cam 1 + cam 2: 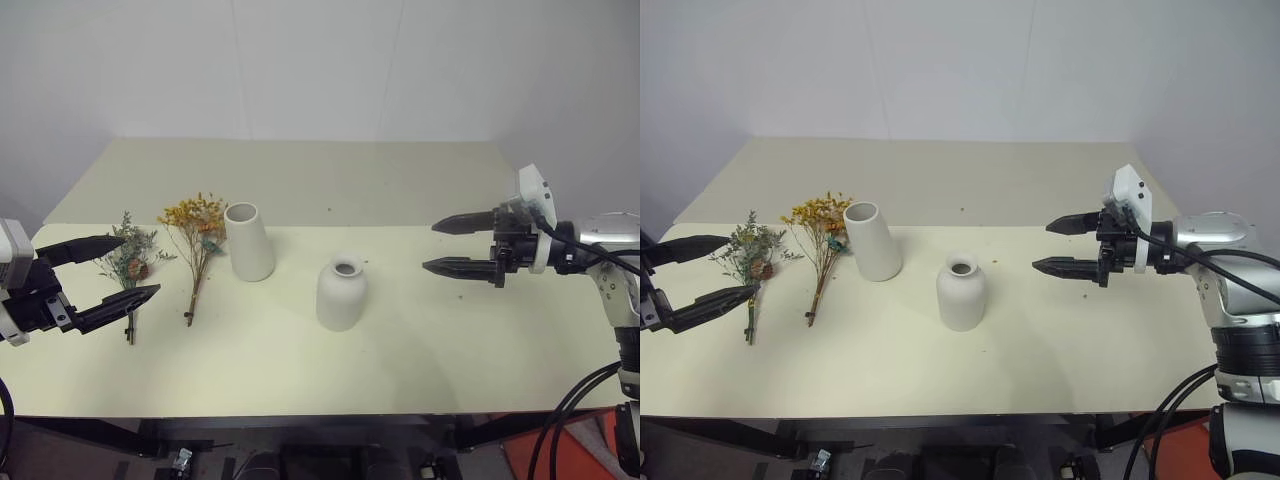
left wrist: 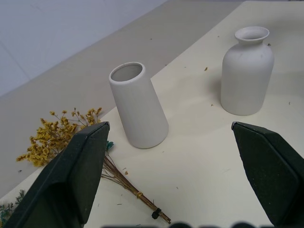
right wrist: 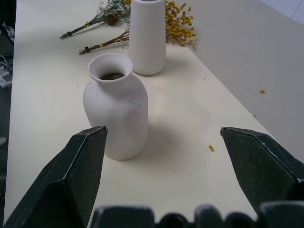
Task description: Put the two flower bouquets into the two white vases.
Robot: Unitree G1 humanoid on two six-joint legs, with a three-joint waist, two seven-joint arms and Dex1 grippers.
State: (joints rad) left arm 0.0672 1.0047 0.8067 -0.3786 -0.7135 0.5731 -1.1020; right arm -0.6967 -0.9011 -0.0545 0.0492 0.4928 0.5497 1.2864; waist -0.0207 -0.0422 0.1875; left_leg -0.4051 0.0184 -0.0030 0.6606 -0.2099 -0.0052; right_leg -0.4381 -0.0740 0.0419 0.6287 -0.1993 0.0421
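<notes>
Flower bunches, a grey-green one with a brown pine cone point(image 1: 129, 262) and a bigger yellow-orange one point(image 1: 197, 240), are lying flat on the pale cream table point(image 1: 300, 350) by a plain white wall point(image 1: 320, 60). Beside them a tall white vase point(image 1: 249, 241) and a short round white vase point(image 1: 341, 292) are standing empty. The left gripper point(image 1: 115, 270) and right gripper point(image 1: 440, 246) are hovering with fingers wide apart, holding nothing.

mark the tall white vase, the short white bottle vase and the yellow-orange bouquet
Tall tapered matte white vase point(image 1: 250, 243), left eye view, mid side wall.
Short rounded white bottle vase point(image 1: 341, 296), left eye view, belly.
Yellow-orange dried bouquet point(image 1: 193, 214), left eye view, flower head.
</notes>
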